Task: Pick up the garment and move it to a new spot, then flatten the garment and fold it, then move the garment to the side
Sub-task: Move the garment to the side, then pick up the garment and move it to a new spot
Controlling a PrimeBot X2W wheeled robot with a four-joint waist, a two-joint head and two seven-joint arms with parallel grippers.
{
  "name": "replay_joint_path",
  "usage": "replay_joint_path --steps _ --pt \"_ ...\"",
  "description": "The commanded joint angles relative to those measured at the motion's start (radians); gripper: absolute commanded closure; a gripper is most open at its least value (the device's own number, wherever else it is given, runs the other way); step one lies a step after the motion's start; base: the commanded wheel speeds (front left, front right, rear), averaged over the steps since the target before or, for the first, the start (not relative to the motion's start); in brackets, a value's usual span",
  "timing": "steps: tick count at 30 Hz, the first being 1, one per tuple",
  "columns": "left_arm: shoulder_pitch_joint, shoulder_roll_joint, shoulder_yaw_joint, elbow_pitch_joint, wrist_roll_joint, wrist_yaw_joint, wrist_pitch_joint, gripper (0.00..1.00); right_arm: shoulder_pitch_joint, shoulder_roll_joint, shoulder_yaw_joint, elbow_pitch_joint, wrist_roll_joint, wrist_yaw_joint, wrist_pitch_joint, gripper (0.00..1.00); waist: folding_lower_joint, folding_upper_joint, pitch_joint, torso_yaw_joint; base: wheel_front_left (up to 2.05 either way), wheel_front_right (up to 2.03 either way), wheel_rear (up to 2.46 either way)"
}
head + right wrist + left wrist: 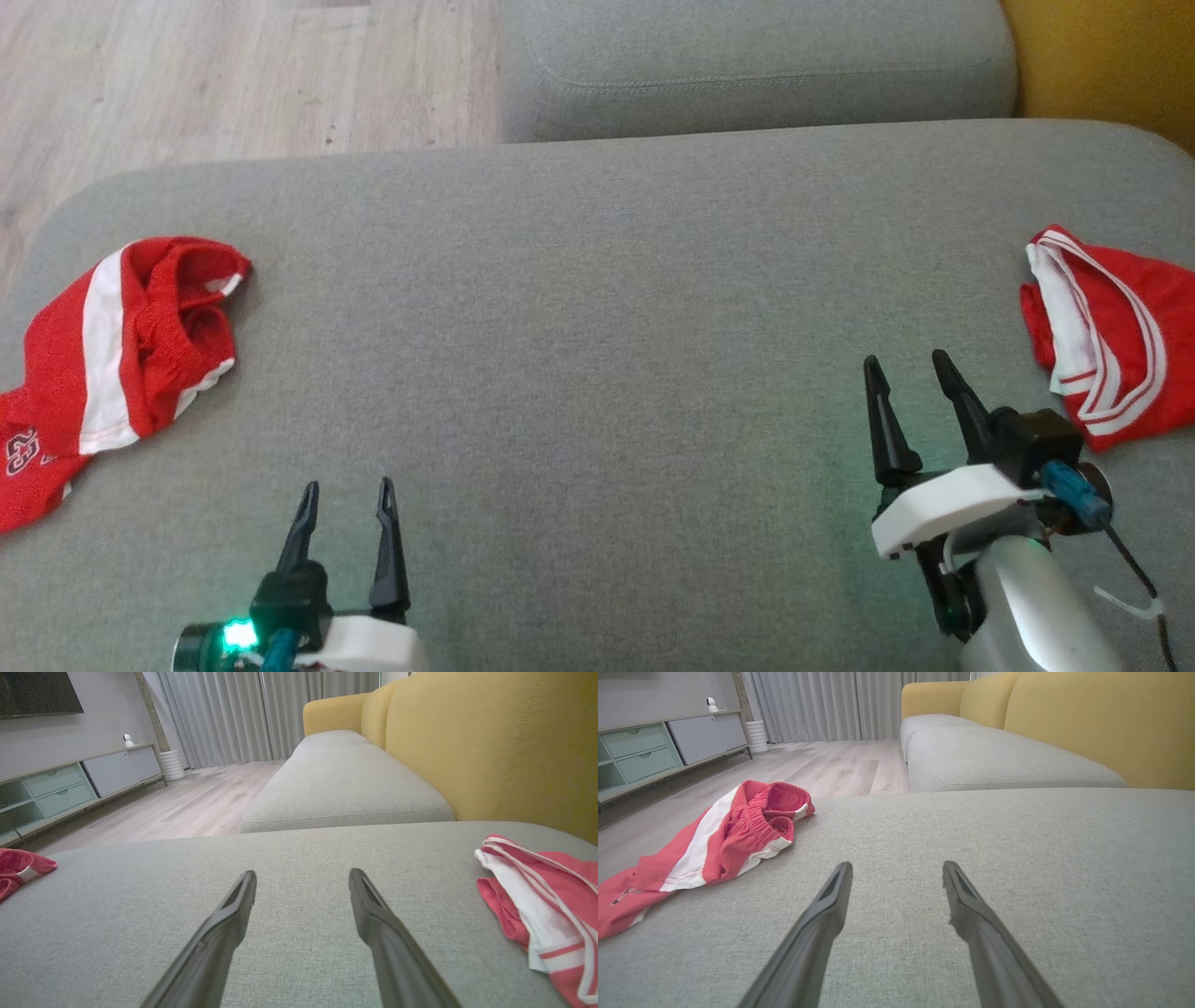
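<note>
Two claws, both spread wide and holding nothing. My left claw [347, 490] hovers at the lower left of the head view and my right claw [906, 364] at the lower right, a bit higher in frame. Under both runs the grey fabric seat cushion [597, 308], bare across the middle.

Out at the left edge lie the crumpled red-and-white shorts [121, 345], waistband bunched and one leg trailing to the frame's lower left. That's my pick, I reckon. At the right edge, just beyond my right claw, sits a flatter red-and-white garment [1106, 345] that looks folded over.

The risks from here:
- The two pieces are alike in colour, so I could go for the wrong one.
- The shorts sit close to the cushion's rounded edge, and a clumsy nudge could slide them toward the wooden floor [187, 75].
- If I pinch too deep I snag the upholstery. If I pinch too shallow I lift one layer and the rest drags.
</note>
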Motion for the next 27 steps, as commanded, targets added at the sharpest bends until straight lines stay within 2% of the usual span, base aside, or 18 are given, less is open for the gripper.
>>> replay_joint_path --steps 1,8,14,21,27 --pt "-0.023 0.003 0.045 -0.035 0.002 0.010 -0.005 0.00 -0.017 0.002 0.027 -0.037 0.005 0.004 -0.010 0.00 0.0000 0.0000 -0.005 -0.006 0.00 0.00 0.00" --pt "-0.017 0.003 0.060 -0.043 -0.004 0.013 -0.005 0.00 -0.009 0.002 0.033 -0.043 0.010 0.004 -0.010 0.00 0.0000 0.0000 -0.006 -0.006 0.00 0.00 0.00" --pt "-0.024 0.003 0.052 -0.040 -0.007 0.015 -0.005 0.00 -0.005 0.002 0.051 -0.043 0.009 0.004 -0.010 0.00 0.0000 0.0000 0.007 0.043 0.00 0.00 0.00" --pt "-0.039 0.003 0.059 -0.039 -0.021 0.024 -0.005 0.00 -0.014 0.002 0.098 -0.039 0.027 0.004 -0.010 0.00 0.0000 0.0000 0.046 0.217 0.00 0.00 0.00" --pt "-0.017 0.003 0.107 -0.035 -0.033 0.034 -0.005 0.00 -0.028 0.002 0.145 -0.026 0.047 0.004 -0.010 0.00 0.0000 0.0000 0.060 0.364 0.00 0.00 0.00"
